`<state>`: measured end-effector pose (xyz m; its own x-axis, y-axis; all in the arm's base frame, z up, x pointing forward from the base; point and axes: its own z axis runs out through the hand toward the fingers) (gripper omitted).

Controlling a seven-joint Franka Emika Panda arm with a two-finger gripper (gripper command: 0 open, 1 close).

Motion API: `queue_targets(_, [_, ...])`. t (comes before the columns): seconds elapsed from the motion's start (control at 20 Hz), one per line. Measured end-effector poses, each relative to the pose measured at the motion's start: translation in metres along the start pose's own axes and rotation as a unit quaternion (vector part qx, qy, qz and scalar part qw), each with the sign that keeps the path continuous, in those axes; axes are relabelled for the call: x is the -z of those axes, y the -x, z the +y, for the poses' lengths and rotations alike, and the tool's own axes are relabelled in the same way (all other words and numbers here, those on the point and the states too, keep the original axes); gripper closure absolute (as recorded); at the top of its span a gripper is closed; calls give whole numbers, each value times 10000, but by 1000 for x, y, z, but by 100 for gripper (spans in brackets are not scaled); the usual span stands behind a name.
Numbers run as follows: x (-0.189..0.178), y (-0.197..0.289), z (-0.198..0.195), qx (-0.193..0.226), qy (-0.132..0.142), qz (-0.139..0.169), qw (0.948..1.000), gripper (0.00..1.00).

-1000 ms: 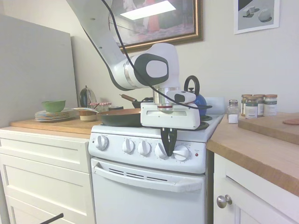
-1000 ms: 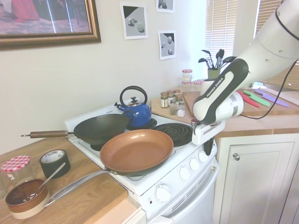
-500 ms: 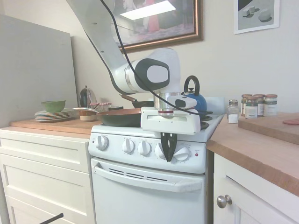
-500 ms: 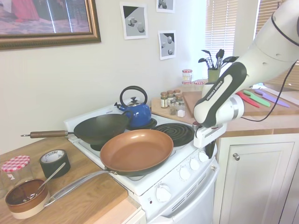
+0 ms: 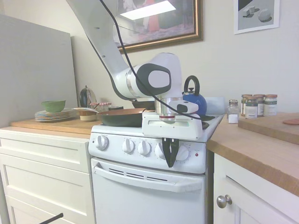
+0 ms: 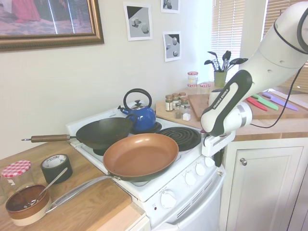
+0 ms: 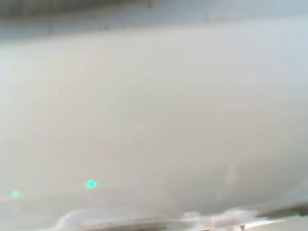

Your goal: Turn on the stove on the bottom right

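Observation:
The white stove [image 5: 113, 136] [image 6: 144, 188] has a row of round white knobs on its front panel and a small red light [image 5: 196, 154] at the right end. My gripper [image 5: 170, 161] [image 6: 219, 159] hangs fingers down just in front of that panel, over the gap between the two rightmost knobs. It partly covers the fourth knob, and the rightmost knob [image 5: 183, 153] shows just beside the fingers. The fingers look shut with nothing between them. The front right burner [image 6: 179, 137] is a bare, flat black coil. The wrist view shows only a blurred white surface.
A copper-lined frying pan [image 6: 140, 156] [image 5: 120, 116] sits on the front left burner, with a dark wok [image 6: 103, 132] and blue kettle [image 6: 140, 115] behind. Spice jars [image 5: 256, 105] stand on the wooden counter [image 5: 261, 149] to the right. Plates with a green bowl [image 5: 53, 110] are on the left.
The gripper has dropped lower along the knob panel and drawn a little away from it toward the stove's right front corner. Its fingers stayed close together.

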<state>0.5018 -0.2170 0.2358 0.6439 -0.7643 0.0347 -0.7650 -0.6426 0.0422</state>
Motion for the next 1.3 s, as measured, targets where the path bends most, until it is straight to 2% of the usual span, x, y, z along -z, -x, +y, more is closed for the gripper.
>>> queue_targets(0.45, [-1,1,-1,66,39,23,10000,100])
queue_targets(0.85, [10,18,5,71,-43,168,9998,100])
queue_targets(1.3, [41,58,13,93,-154,518,9985,100])
